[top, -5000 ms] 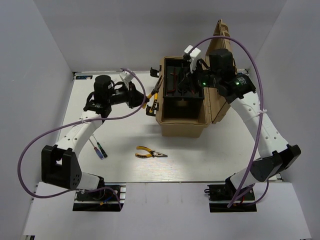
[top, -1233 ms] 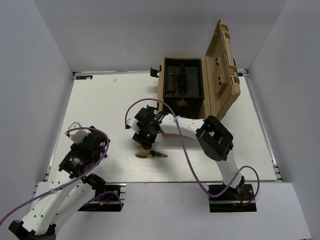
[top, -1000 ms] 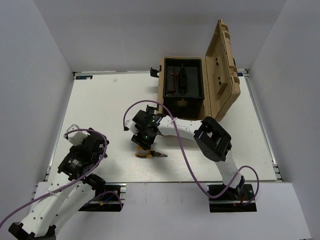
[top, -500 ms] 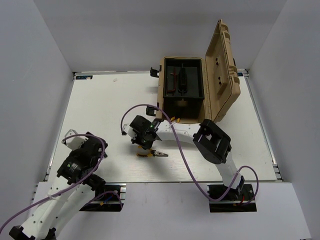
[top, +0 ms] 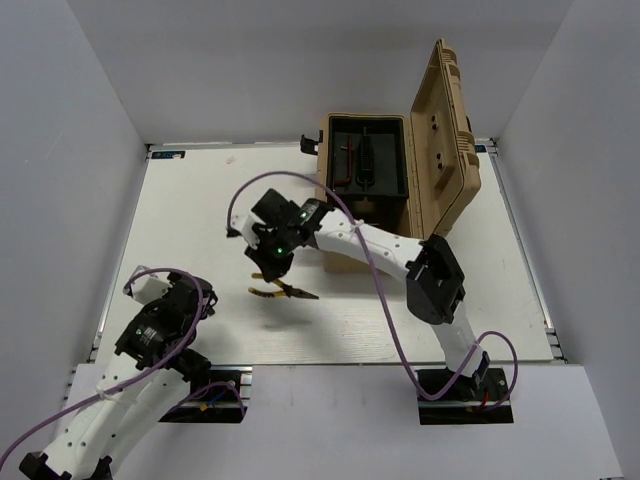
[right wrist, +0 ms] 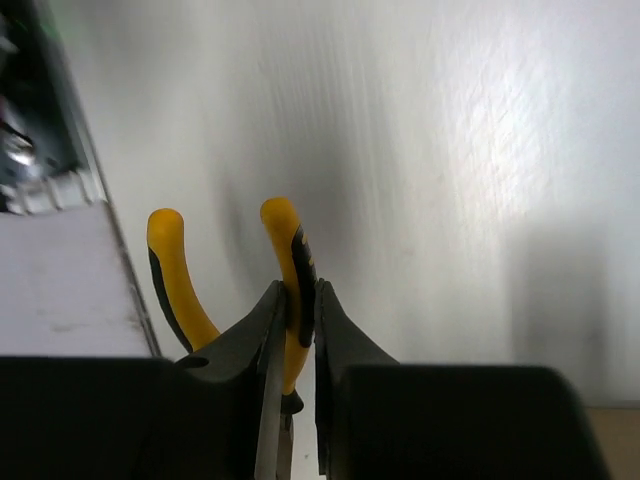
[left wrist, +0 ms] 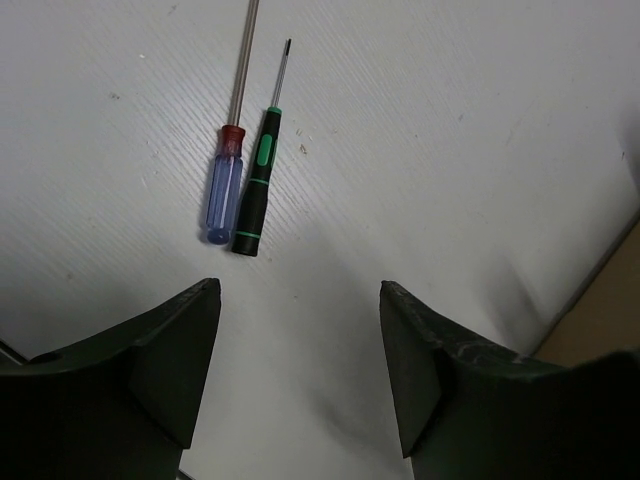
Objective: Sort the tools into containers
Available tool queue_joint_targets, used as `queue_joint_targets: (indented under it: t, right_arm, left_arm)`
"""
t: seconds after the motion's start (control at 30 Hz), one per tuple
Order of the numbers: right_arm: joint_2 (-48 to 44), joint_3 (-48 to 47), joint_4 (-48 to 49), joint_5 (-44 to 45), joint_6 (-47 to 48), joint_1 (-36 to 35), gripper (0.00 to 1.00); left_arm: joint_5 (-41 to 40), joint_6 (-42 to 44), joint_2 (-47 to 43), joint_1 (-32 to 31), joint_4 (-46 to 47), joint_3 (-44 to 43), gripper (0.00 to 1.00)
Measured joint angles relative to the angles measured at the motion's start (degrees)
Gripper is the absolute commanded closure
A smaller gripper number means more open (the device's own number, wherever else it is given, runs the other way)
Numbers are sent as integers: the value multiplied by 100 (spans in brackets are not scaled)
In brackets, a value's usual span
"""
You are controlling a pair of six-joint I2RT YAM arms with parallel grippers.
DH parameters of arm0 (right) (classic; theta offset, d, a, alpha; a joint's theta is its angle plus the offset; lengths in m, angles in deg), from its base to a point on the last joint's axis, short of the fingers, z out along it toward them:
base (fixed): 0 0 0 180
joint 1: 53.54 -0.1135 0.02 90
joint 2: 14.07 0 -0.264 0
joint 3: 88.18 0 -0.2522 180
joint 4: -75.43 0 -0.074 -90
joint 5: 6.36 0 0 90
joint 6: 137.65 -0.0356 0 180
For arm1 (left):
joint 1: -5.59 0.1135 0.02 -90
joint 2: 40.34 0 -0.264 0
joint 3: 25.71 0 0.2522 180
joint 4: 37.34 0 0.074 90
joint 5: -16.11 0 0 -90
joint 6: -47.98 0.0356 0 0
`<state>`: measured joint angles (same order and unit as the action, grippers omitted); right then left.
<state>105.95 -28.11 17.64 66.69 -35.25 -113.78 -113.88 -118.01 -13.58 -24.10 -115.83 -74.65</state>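
Observation:
My right gripper (right wrist: 298,290) is shut on one handle of the yellow-handled pliers (right wrist: 285,240). In the top view the pliers (top: 283,291) hang just above the table, under that gripper (top: 268,270). The tan toolbox (top: 365,235) stands behind with its lid (top: 445,130) upright and the black inner tray (top: 366,165) showing. My left gripper (left wrist: 298,290) is open over bare table at the near left. Just ahead of it lie a blue-handled screwdriver (left wrist: 222,185) and a green-and-black one (left wrist: 255,175), side by side. In the top view the left arm (top: 160,325) hides both.
White walls close in the table (top: 200,210) at the back and both sides. A black latch (top: 308,143) sticks out at the toolbox's far left corner. A purple cable (top: 360,270) loops along the right arm.
My right gripper has shut on a pliers handle and lifted the pliers off the table, moving them up and to the left. The left arm has moved down and to the near left, and its gripper has opened.

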Motion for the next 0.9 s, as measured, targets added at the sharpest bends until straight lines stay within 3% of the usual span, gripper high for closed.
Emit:
queue_joint_targets:
  t: [0.27,0.53,0.67,0.9]
  right_arm:
    - [-581,-1353,-264,-540,-9,398,100]
    - [-1294,-1569,-61,822,168,833,100]
    - [-1749,-809,409,1303,485,1290,100]
    - [-2208,964,863,1222,892,2387,100]
  left_arm:
    - [-9,-96,-17,0,-103,0,39]
    - [-11,-103,188,0,7,57,40]
    - [-2,-63,391,0,256,223,35]
    - [140,144,1191,0,881,400,28]
